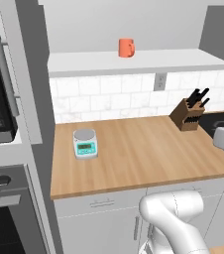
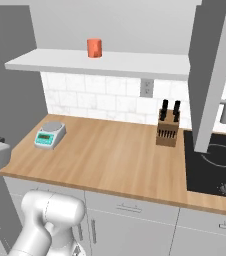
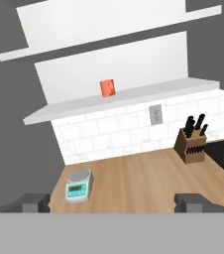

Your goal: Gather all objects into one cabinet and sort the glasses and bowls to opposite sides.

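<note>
Orange mug [image 3: 107, 88] upright on cabinet shelf [image 3: 134, 99] | well beyond pincer [image 3: 114, 201] | pincer released, holding nothing

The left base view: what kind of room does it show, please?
Most likely a kitchen. A wooden counter carries a knife block and a small kitchen scale, an oven stands at the left, and an orange mug sits on the shelf above.

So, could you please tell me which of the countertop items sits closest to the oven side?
The kitchen scale, pale with a green display; the knife block stands at the counter's opposite end, by the cooktop.
</note>
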